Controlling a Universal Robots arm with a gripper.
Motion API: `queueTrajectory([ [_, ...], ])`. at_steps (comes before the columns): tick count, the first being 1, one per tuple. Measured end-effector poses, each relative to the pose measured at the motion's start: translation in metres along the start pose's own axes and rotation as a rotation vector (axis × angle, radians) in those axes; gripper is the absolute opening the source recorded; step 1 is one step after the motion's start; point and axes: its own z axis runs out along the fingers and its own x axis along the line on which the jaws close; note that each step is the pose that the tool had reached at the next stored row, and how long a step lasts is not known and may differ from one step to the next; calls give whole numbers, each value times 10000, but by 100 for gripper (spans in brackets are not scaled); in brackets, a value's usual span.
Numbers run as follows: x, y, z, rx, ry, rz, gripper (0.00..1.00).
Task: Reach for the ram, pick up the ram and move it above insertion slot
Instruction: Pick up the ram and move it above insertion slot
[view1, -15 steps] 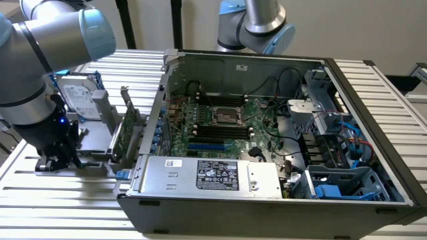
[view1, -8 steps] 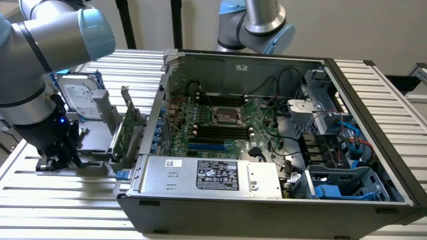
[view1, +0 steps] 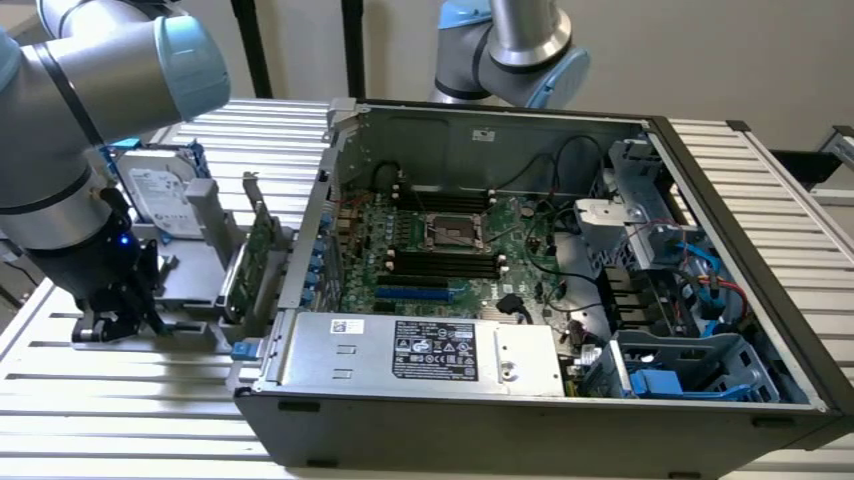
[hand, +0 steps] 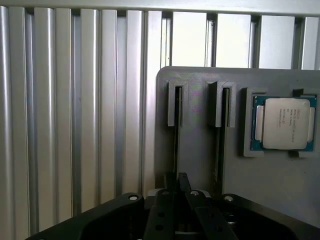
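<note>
Wrist view: your gripper sits low over a grey holder that lies on the slatted metal table. The ram stands on edge in the holder, so you see it as a thin dark line running from a notched end block down between the fingers. The jaws look closed tight on its thin edge, one finger on each side with no gap showing. A second stick stands parallel just beside it, untouched, and a processor lies flat in a recess beyond that.

In the exterior view, your arm reaches down at the exterior view's left, with the gripper at the holder. A hard drive and a green expansion card stand near it. The open computer case is alongside, and its black memory slots are well apart from the gripper.
</note>
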Motion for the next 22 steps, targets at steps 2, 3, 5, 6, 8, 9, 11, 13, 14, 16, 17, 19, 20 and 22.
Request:
queueTrajectory([
  [2, 0, 0, -2, 0, -10, -14, 14],
  [3, -1, 0, -3, 0, -13, -19, 14],
  [5, -2, -1, -5, 0, -18, -31, 14],
  [6, -2, -1, -7, -1, -20, -37, 14],
  [8, -4, 0, -12, -1, -28, -49, 14],
  [9, -5, 0, -15, -1, -34, -56, 14],
  [11, -6, 1, -22, 0, -47, -67, 14],
  [13, -6, 1, -31, -1, -58, -76, 14],
  [14, -6, 1, -36, -1, -63, -81, 14],
  [16, -6, 1, -49, 0, -72, -86, 14],
  [17, -6, 1, -59, 0, -75, -89, 14],
  [19, -7, 1, -80, 0, -79, -90, 14],
  [20, -7, 1, -93, 0, -80, -90, 14],
  [22, -7, 1, -126, 0, -82, -90, 14],
])
